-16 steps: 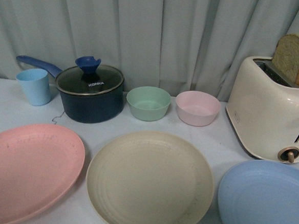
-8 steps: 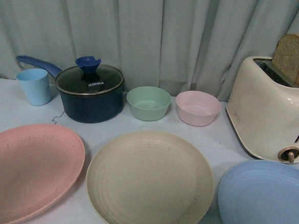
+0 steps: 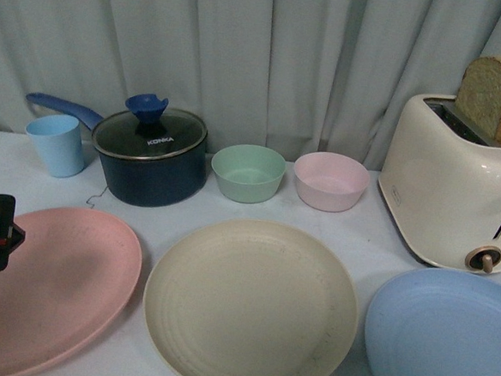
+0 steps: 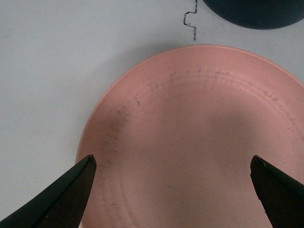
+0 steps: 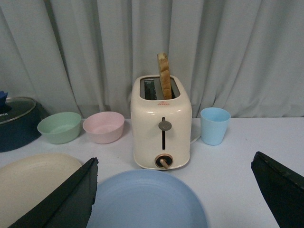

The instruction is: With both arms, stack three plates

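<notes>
Pink plate (image 3: 54, 286) at the near left of the worktop (image 3: 175, 221), cream plate (image 3: 251, 304) in the near middle, blue plate (image 3: 446, 339) at the near right; all apart, none stacked yet. Left fingers (image 4: 57, 199) spread wide above the pink plate, holding nothing; right fingers (image 5: 61, 199) equally wide and empty, near the blue plate. Possible trouble: flat, smooth rim hard to get under, so likely to slide away or slip out when lifted. Readable only: "KONKA" on the lid (image 3: 151, 135) of the dark pot (image 3: 152, 179).
</notes>
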{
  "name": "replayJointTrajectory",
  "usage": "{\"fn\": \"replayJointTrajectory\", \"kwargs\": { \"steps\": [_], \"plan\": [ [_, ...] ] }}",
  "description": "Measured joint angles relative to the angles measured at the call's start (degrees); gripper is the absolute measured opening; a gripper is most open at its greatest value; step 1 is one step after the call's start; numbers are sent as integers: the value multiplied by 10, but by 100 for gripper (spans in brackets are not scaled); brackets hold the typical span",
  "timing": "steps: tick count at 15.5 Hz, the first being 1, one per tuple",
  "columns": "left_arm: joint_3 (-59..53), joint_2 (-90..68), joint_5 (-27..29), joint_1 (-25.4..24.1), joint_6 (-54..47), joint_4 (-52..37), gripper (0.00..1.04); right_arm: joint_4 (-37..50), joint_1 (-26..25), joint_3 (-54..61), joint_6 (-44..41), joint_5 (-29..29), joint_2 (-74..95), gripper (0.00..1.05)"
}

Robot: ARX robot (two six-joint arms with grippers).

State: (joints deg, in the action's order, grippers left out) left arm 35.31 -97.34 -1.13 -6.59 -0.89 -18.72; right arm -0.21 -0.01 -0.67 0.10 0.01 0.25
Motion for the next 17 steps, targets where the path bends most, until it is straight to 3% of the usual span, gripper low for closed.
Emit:
{"fn": "replayJointTrajectory", "kwargs": {
  "steps": [8, 14, 17],
  "plan": [
    [7, -101, -14, -95, -21, -71, 98, 0, 0, 0, 0, 0, 0, 98],
    [5, -165, -8, -120, -2, -113, 97, 0, 0, 0, 0, 0, 0, 98],
    [-1, -165, -11, -112, 6, -116, 65, 0, 0, 0, 0, 0, 0, 98]
  ]
}}
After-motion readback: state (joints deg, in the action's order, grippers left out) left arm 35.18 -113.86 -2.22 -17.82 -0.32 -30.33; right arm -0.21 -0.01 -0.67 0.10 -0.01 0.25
